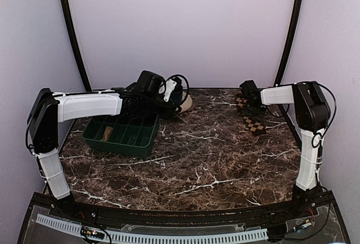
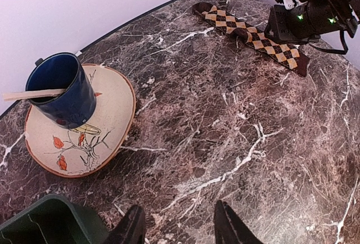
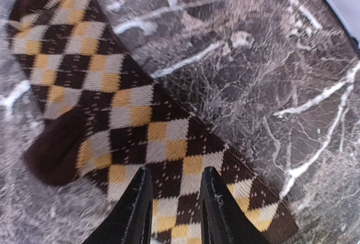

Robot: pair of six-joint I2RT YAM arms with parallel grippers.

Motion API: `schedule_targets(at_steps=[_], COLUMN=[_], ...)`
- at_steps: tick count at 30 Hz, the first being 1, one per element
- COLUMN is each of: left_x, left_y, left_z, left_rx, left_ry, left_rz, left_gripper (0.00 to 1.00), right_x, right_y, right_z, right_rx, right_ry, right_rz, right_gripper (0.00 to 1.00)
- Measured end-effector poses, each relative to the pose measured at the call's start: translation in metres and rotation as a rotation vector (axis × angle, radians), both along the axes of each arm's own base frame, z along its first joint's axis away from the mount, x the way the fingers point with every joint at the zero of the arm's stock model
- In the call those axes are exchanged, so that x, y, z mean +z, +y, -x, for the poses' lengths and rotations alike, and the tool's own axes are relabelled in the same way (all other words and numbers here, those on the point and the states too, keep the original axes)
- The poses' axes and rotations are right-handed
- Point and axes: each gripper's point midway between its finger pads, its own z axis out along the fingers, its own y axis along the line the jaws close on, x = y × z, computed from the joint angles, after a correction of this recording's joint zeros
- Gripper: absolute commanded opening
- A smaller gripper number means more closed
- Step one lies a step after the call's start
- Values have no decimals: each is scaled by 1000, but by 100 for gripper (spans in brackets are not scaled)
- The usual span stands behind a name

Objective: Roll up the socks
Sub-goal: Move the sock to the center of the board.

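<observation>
The brown-and-cream checkered sock (image 3: 129, 114) lies flat as a long strip at the back right of the marble table (image 1: 214, 159); it also shows in the top view (image 1: 254, 122) and in the left wrist view (image 2: 253, 37). My right gripper (image 3: 176, 171) hovers right over its middle, open, the diamond pattern showing between the fingers (image 3: 138, 199). My left gripper (image 2: 179, 206) is open over bare marble near the plate, holding nothing. A tan-brown bundle (image 1: 107, 134), perhaps the plain sock, sits in a compartment of the green tray.
A green divided tray (image 1: 121, 133) stands at the left under the left arm. Behind it a painted plate (image 2: 115, 100) carries a blue mug (image 2: 62, 89) with a wooden stick across it. The table's back edge and wall run close behind the sock.
</observation>
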Motion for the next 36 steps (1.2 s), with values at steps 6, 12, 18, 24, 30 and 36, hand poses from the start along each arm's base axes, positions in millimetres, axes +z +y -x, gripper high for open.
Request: schedule_targets(at_steps=[6, 12, 18, 24, 30, 36], left_x=[0, 0, -2, -2, -6, -22], left_y=[-1, 0, 0, -5, -9, -11], left_z=[1, 1, 1, -2, -1, 2], left_rx=[-5, -6, -13, -22, -37, -51], left_ry=[-3, -10, -12, -3, 20, 57], left_rz=[-3, -13, -26, -28, -35, -64], left_gripper=[44, 44, 44, 44, 44, 44], right_x=[-27, -29, -29, -29, -30, -31], right_y=[-9, 0, 38, 111, 186, 232], right_z=[3, 6, 26, 59, 117, 189], right_rx=[-21, 17, 144, 340, 558, 724], right_ry=[76, 78, 90, 133, 204, 272], right_rz=[-56, -111, -196, -261, -299, -354], right_gripper=[24, 20, 18, 18, 18, 18])
